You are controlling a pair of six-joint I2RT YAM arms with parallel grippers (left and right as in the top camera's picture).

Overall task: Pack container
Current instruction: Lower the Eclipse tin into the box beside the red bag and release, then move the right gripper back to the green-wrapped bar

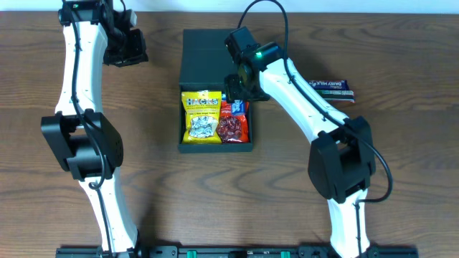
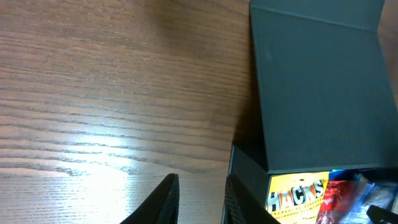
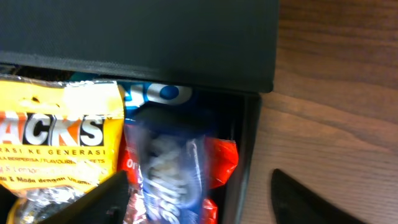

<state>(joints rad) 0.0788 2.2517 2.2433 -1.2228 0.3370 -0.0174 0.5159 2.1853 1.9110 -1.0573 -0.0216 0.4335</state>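
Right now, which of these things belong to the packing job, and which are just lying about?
Belongs to the job: container; yellow Hacks packet, red packet and blue packet inside it; right tool, open above them.
Lying about: Dairy Milk bar on the table, outside the container (perhaps next); left tool, beside the container.

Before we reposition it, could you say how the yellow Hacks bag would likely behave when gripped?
The yellow Hacks bag looks like thin film holding loose wrapped sweets, so it probably sags and shifts. Its glossy, crinkled surface may slip when pinched.
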